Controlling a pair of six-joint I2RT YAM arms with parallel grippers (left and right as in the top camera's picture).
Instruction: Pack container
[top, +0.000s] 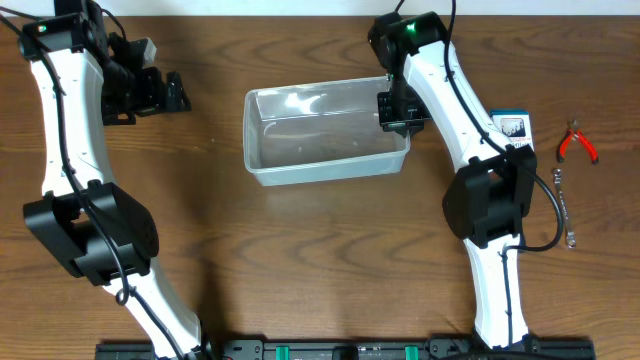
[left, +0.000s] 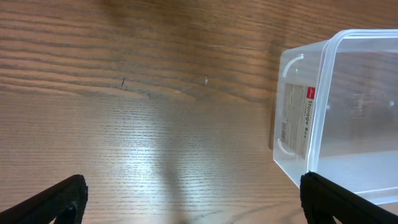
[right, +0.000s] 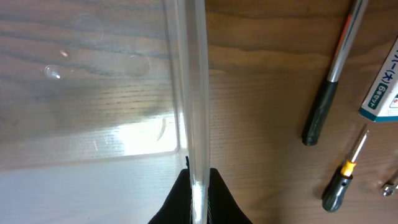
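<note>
The clear plastic container (top: 325, 135) sits in the middle of the table with nothing visible inside. My right gripper (top: 400, 112) is shut on its right wall; in the right wrist view both fingers (right: 198, 196) pinch the rim (right: 193, 93). My left gripper (top: 160, 92) is open and empty at the far left, well apart from the container. In the left wrist view its fingers (left: 193, 199) are spread wide, and the container's labelled end (left: 298, 118) shows at the right.
Right of the container lie a blue-and-white box (top: 512, 128), red-handled pliers (top: 577, 142) and a wrench (top: 565, 205). The right wrist view shows a black-handled tool (right: 329, 81), a small screwdriver (right: 345, 174) and the box's corner (right: 384, 87).
</note>
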